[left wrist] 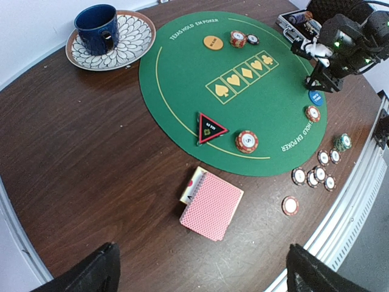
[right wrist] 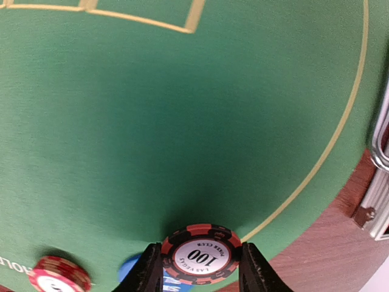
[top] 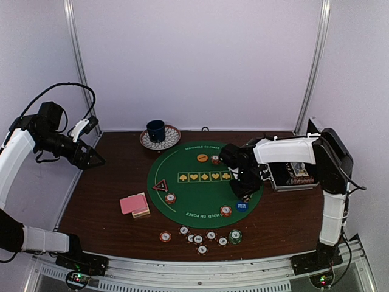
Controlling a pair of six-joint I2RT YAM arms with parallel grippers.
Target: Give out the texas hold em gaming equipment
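Right tool (right wrist: pixel 202 271) pinches a chip (right wrist: pixel 202 254) above green mat (right wrist: pixel 182 121); left tool (left wrist: pixel 203 267) spread wide.

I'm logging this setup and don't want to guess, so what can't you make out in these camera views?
Black case contents: top view, partly under the right arm, rest too small.
Blue disc: right wrist view, mostly behind the 100 chip held in the right pincer.
Red chip: same view, blurred, cut by the bottom edge.
Loose chips by the near edge: values too small, top view.
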